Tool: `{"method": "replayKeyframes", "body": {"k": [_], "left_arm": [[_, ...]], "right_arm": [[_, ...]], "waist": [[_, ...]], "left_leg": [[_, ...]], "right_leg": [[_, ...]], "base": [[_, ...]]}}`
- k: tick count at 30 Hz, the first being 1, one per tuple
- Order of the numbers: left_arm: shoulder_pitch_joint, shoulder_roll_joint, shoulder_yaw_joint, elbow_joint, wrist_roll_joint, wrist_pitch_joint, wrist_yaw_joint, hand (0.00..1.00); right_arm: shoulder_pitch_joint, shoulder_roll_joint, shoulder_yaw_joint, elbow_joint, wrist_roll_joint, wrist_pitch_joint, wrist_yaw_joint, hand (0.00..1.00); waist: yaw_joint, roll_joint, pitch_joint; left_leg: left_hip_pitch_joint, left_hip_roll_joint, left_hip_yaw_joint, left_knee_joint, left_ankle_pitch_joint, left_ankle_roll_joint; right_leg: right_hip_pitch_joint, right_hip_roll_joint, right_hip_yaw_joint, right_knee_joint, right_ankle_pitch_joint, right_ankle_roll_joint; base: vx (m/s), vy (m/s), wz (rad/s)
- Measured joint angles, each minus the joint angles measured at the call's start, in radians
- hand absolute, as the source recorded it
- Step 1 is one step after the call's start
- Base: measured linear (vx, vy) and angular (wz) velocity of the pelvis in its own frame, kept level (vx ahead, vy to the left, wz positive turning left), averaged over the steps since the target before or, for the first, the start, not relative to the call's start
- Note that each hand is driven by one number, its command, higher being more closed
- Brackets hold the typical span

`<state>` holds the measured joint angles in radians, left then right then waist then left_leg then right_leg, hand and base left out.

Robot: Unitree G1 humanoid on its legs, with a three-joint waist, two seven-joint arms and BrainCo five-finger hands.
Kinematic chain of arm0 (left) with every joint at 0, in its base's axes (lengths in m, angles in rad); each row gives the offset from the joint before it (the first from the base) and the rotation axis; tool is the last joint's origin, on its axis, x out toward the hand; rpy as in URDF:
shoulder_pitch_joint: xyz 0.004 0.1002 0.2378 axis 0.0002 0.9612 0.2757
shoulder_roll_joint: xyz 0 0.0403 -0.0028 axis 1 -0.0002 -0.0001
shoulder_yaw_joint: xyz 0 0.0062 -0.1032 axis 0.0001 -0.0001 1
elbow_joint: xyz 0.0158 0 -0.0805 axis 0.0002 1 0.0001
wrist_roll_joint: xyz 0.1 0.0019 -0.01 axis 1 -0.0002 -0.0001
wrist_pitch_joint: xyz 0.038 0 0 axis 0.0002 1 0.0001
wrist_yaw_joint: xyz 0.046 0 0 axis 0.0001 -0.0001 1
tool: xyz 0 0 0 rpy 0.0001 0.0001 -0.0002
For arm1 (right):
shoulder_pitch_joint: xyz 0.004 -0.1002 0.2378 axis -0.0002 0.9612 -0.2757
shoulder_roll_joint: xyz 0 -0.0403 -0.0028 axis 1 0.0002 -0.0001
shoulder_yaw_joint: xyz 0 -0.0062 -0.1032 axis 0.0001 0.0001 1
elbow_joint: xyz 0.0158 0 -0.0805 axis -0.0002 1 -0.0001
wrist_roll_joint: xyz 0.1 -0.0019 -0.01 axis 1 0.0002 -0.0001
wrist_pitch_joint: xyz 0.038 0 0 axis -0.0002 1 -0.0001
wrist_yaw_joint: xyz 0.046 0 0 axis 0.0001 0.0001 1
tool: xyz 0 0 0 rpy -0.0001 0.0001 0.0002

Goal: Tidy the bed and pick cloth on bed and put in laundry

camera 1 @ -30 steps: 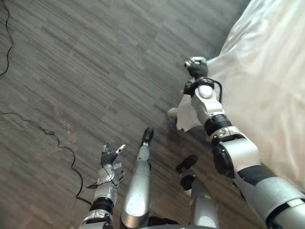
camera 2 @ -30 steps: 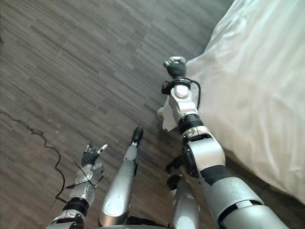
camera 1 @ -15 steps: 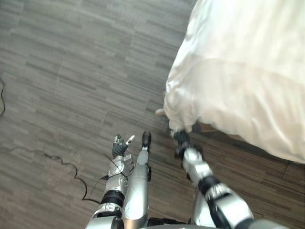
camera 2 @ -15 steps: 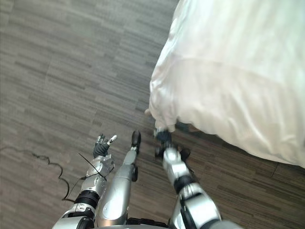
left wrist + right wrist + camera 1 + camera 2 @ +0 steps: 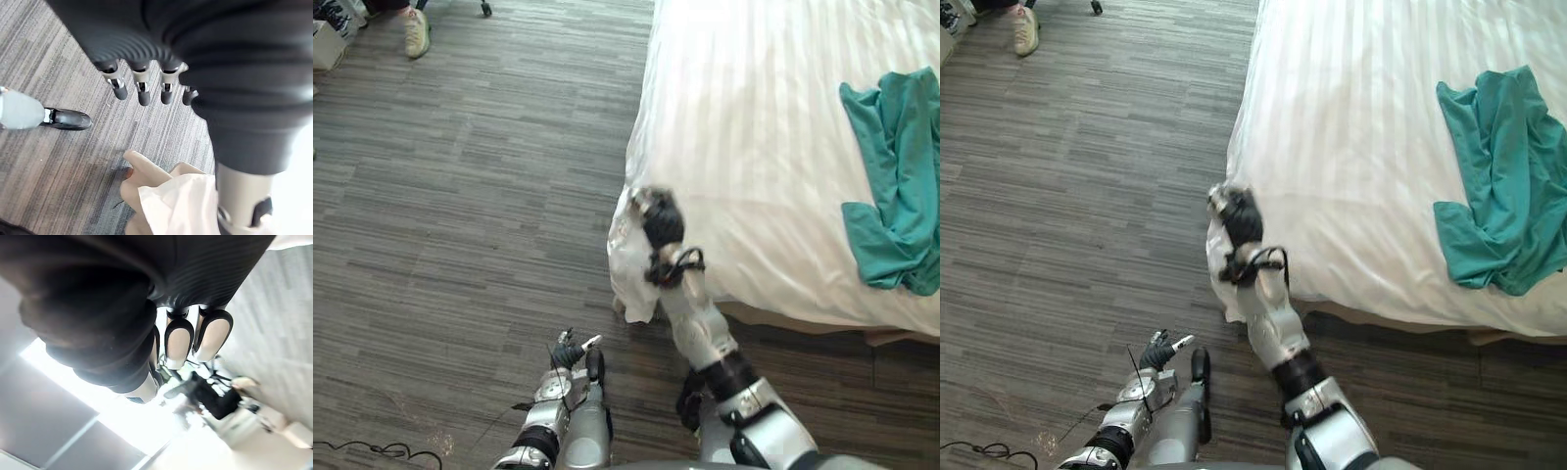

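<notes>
teal cloth (image 5: 899, 181), white striped bed (image 5: 754, 117)

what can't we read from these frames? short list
- teal cloth: left eye view, the right edge cuts it off.
- right hand: whether it grips the white sheet corner. In the eye views its dark back faces the camera; in the right wrist view glare washes out what lies past it.
- person's shoe: left eye view, the top edge cuts off the rest of the person.

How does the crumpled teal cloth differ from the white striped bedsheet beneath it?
Colour: the crumpled teal cloth is blue-green; the white striped bedsheet is pale. Size: the cloth takes a small patch; the bedsheet spreads far wider. Pose: the cloth is bunched; the bedsheet lies mostly smooth. Both are soft fabric.
</notes>
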<state>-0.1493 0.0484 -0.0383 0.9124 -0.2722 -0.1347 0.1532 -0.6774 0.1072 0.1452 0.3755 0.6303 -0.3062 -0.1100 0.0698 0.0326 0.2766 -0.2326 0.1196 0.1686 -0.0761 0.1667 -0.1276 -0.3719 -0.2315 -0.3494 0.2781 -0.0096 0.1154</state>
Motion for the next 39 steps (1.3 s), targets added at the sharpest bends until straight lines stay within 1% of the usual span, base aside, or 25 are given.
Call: {"method": "replayKeyframes", "body": {"k": [1, 2, 4, 5, 7, 9, 11, 14, 15, 17, 18, 21, 23, 25, 26, 27, 30, 31, 33, 34, 35, 36, 37, 38, 39], "left_arm": [[-0.001, -0.002, 0.0, -0.002, -0.004, -0.002, 0.0, 0.0], [0.0, -0.004, 0.001, -0.021, -0.014, -0.005, 0.0, 0.0], [-0.002, -0.004, 0.001, -0.037, -0.02, -0.008, -0.001, 0.0], [-0.012, -0.004, 0.002, -0.054, -0.029, -0.02, -0.006, 0.0], [-0.02, -0.003, 0.002, -0.061, -0.032, -0.029, -0.018, 0.0], [-0.027, 0.0, 0.001, -0.06, -0.041, -0.029, -0.027, 0.0], [-0.03, 0.001, 0.001, -0.061, -0.041, -0.03, -0.044, 0.0], [-0.021, 0.0, 0.026, -0.058, -0.041, -0.028, -0.06, 0.0], [-0.015, 0.0, 0.057, -0.055, -0.041, -0.027, -0.065, 0.0], [-0.004, -0.003, 0.092, -0.055, -0.041, -0.027, -0.066, 0.0], [0.001, -0.01, 0.105, -0.055, -0.041, -0.026, -0.067, 0.0], [0.023, -0.028, 0.14, -0.046, -0.051, -0.025, -0.07, 0.0], [0.038, -0.046, 0.166, -0.038, -0.072, -0.019, -0.089, 0.0], [0.046, -0.06, 0.165, -0.038, -0.098, -0.02, -0.098, 0.0], [0.047, -0.07, 0.164, -0.038, -0.129, -0.023, -0.108, 0.0], [0.05, -0.08, 0.164, -0.038, -0.144, -0.023, -0.108, 0.0], [0.084, -0.087, 0.165, -0.038, -0.177, -0.023, -0.108, 0.0], [0.112, -0.087, 0.165, -0.038, -0.18, -0.023, -0.109, 0.0], [0.146, -0.094, 0.166, -0.036, -0.179, -0.023, -0.109, 0.0], [0.159, -0.097, 0.166, -0.035, -0.17, -0.023, -0.11, 0.0], [0.164, -0.096, 0.164, -0.029, -0.15, -0.023, -0.111, 0.0], [0.169, -0.093, 0.159, -0.017, -0.14, -0.021, -0.111, 0.0], [0.187, -0.092, 0.164, -0.002, -0.113, -0.011, -0.111, 0.0], [0.185, -0.099, 0.164, -0.002, -0.099, -0.009, -0.111, 0.0], [0.192, -0.097, 0.162, -0.002, -0.08, -0.007, -0.11, 0.0]], "right_arm": [[-0.029, -0.012, -0.025, 0.033, 0.0, -0.003, -0.014, 1.0], [-0.073, -0.057, -0.068, 0.109, 0.019, -0.002, -0.044, 1.0], [-0.074, -0.102, -0.085, 0.144, 0.044, 0.001, -0.053, 1.0], [-0.056, -0.169, -0.142, 0.199, 0.07, 0.005, -0.066, 1.0], [-0.031, -0.216, -0.173, 0.205, 0.072, -0.001, -0.052, 1.0], [-0.007, -0.24, -0.189, 0.192, 0.063, -0.005, -0.021, 1.0], [0.007, -0.237, -0.217, 0.199, 0.039, -0.005, -0.012, 1.0], [0.071, -0.192, -0.378, 0.199, 0.028, -0.011, 0.025, 1.0], [0.104, -0.153, -0.472, 0.224, 0.029, -0.005, 0.019, 1.0], [0.195, -0.157, -0.601, 0.341, 0.03, 0.039, -0.018, 1.0], [0.293, -0.172, -0.659, 0.4, 0.029, 0.068, -0.047, 0.0], [0.517, -0.192, -0.698, 0.427, 0.001, 0.106, -0.073, 0.0], [0.642, -0.191, -0.691, 0.427, -0.063, 0.12, -0.085, 0.0], [0.704, -0.19, -0.65, 0.431, -0.106, 0.125, -0.084, 0.0], [0.716, -0.194, -0.615, 0.445, -0.134, 0.14, -0.079, 0.0], [0.712, -0.193, -0.589, 0.446, -0.145, 0.153, -0.068, 0.0], [0.704, -0.189, -0.516, 0.44, -0.172, 0.165, -0.031, 0.0], [0.707, -0.175, -0.507, 0.443, -0.173, 0.176, -0.019, 0.0], [0.717, -0.146, -0.501, 0.427, -0.176, 0.188, -0.016, 0.0], [0.742, -0.125, -0.497, 0.392, -0.191, 0.195, -0.016, 0.0], [0.756, -0.102, -0.488, 0.362, -0.201, 0.198, -0.016, 0.0], [0.774, -0.075, -0.477, 0.325, -0.202, 0.201, -0.016, 0.0], [0.795, -0.06, -0.462, 0.29, -0.212, 0.198, -0.015, 0.0], [0.805, -0.056, -0.456, 0.281, -0.218, 0.194, -0.014, 0.0], [0.807, -0.053, -0.446, 0.287, -0.246, 0.198, -0.016, 0.0]], "waist": [[0.0, 0.012, 0.008], [0.001, 0.05, 0.03], [0.001, 0.07, 0.05], [-0.005, 0.092, 0.084], [-0.008, 0.101, 0.106], [-0.043, 0.1, 0.114], [-0.058, 0.099, 0.115], [-0.073, 0.084, 0.112], [-0.09, 0.07, 0.111], [-0.096, 0.047, 0.102], [-0.097, 0.041, 0.098], [-0.124, 0.038, 0.096], [-0.15, 0.033, 0.078], [-0.143, 0.019, 0.035], [-0.14, 0.009, 0.016], [-0.134, 0.009, -0.001], [-0.117, 0.017, -0.035], [-0.11, 0.014, -0.059], [-0.114, 0.008, -0.083], [-0.108, -0.008, -0.092], [-0.094, -0.042, -0.093], [-0.078, -0.082, -0.093], [-0.079, -0.091, -0.092], [-0.082, -0.085, -0.091], [-0.079, -0.076, -0.085]], "left_leg": [[-0.004, -0.003, 0.009, 0.001, 0.0, 0.0], [-0.019, -0.011, 0.036, 0.006, 0.0, 0.0], [-0.026, -0.012, 0.05, 0.007, 0.0, 0.001], [-0.036, -0.013, 0.067, 0.008, 0.0, 0.001], [-0.04, -0.009, 0.078, 0.008, 0.0, 0.001], [-0.045, 0.0, 0.095, 0.008, -0.012, 0.019], [-0.043, 0.003, 0.107, 0.01, -0.02, 0.02], [-0.025, 0.0, 0.146, 0.022, -0.04, 0.038], [-0.012, -0.001, 0.166, 0.022, -0.049, 0.04], [0.009, 0.001, 0.198, 0.023, -0.065, 0.038], [0.022, 0.002, 0.223, 0.022, -0.076, 0.041], [0.078, 0.006, 0.286, 0.024, -0.1, 0.032], [0.139, 0.03, 0.317, 0.073, -0.156, 0.016], [0.147, 0.061, 0.227, 0.191, -0.224, 0.01], [0.147, 0.071, 0.119, 0.285, -0.27, 0.005], [0.145, 0.077, 0.009, 0.377, -0.322, -0.014], [0.152, 0.09, -0.169, 0.571, -0.454, -0.056], [0.163, 0.076, -0.206, 0.603, -0.504, -0.04], [0.201, 0.038, -0.211, 0.579, -0.569, 0.0], [0.232, 0.012, -0.146, 0.534, -0.614, 0.025], [0.241, -0.013, -0.086, 0.503, -0.621, 0.046], [0.25, -0.058, -0.022, 0.489, -0.607, 0.062], [0.256, -0.079, 0.035, 0.475, -0.591, 0.09], [0.266, -0.075, 0.064, 0.46, -0.58, 0.111], [0.305, -0.069, 0.142, 0.422, -0.571, 0.138]], "right_leg": [[-0.01, -0.001, 0.008, 0.003, 0.004, 0.001], [-0.039, -0.002, 0.044, 0.002, 0.023, 0.002], [-0.056, 0.0, 0.062, -0.003, 0.036, 0.002], [-0.073, 0.006, 0.079, -0.02, 0.056, 0.002], [-0.073, 0.016, 0.089, -0.043, 0.072, 0.002], [-0.065, 0.038, 0.11, -0.107, 0.109, -0.002], [-0.048, 0.047, 0.118, -0.151, 0.126, 0.004], [-0.006, 0.059, 0.138, -0.234, 0.162, -0.001], [0.017, 0.062, 0.149, -0.268, 0.178, 0.001], [0.037, 0.068, 0.175, -0.306, 0.194, -0.004], [0.041, 0.071, 0.195, -0.316, 0.194, -0.005], [0.054, 0.088, 0.254, -0.317, 0.196, -0.003], [0.092, 0.113, 0.304, -0.303, 0.185, 0.014], [0.099, 0.129, 0.355, -0.26, 0.166, 0.011], [0.105, 0.14, 0.394, -0.23, 0.148, 0.012], [0.105, 0.155, 0.435, -0.196, 0.127, 0.016], [0.096, 0.213, 0.547, -0.135, 0.083, 0.001], [0.09, 0.233, 0.597, -0.137, 0.081, 0.003], [0.084, 0.228, 0.647, -0.152, 0.099, 0.006], [0.059, 0.214, 0.66, -0.162, 0.121, -0.006], [0.032, 0.181, 0.625, -0.167, 0.144, -0.047], [0.005, 0.121, 0.536, -0.177, 0.148, -0.132], [-0.003, 0.063, 0.391, -0.192, 0.05, -0.206], [-0.006, 0.038, 0.331, -0.188, 0.01, -0.17], [-0.024, 0.025, 0.235, -0.064, 0.021, -0.129]], "base": [[-0.05, 0.014, -0.47], [-0.03, 0.007, -0.45], [-0.03, -0.001, -0.44], [-0.04, -0.014, -0.38], [-0.03, -0.014, -0.29], [0.0, -0.004, -0.29], [0.02, 0.007, -0.23], [0.05, 0.013, -0.28], [0.08, 0.013, -0.31], [0.09, 0.007, -0.44], [0.13, -0.002, -0.52], [0.18, 0.005, -0.78], [0.23, -0.031, -0.95], [0.2, -0.084, -1.0], [0.13, -0.074, -1.14], [0.1, -0.032, -1.19], [-0.02, 0.198, -1.34], [-0.11, 0.342, -1.45], [-0.13, 0.321, -1.12], [-0.2, 0.343, -1.0], [-0.25, 0.335, -1.37], [-0.31, 0.311, -1.57], [-0.27, 0.218, -1.44], [-0.33, 0.232, -1.46], [-0.24, 0.148, -1.37]]}}
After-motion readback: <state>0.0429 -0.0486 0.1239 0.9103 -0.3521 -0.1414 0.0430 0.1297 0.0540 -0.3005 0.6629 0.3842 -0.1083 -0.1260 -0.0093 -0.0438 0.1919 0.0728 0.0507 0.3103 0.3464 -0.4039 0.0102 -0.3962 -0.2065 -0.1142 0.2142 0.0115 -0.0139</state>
